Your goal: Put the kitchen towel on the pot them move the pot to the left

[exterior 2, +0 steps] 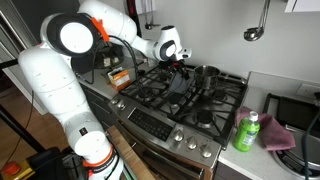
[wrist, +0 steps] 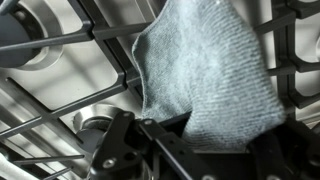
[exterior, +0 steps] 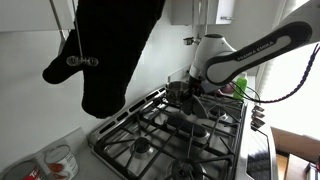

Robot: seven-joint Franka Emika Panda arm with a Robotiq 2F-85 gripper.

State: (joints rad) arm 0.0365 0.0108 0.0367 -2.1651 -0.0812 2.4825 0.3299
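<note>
My gripper [exterior 2: 180, 66] is shut on a grey knitted kitchen towel [wrist: 210, 70], which hangs from the fingers down to the black stove grates [wrist: 60, 100]. In both exterior views the towel [exterior 2: 180, 88] dangles over the middle of the stove [exterior: 185, 115]. The gripper [wrist: 195, 135] grips the towel's edge at the bottom of the wrist view. A small shiny steel pot [exterior: 178, 89] stands on a back burner just beside the gripper [exterior: 192, 88]. It shows beside the towel in both exterior views [exterior 2: 207, 72].
A black oven mitt [exterior: 110, 50] hangs close to the camera. A green bottle [exterior 2: 247, 132] and a pink cloth [exterior 2: 282, 136] lie on the counter beside the stove. Two cans sit on the counter. A burner cap [wrist: 95, 125] lies under the grates.
</note>
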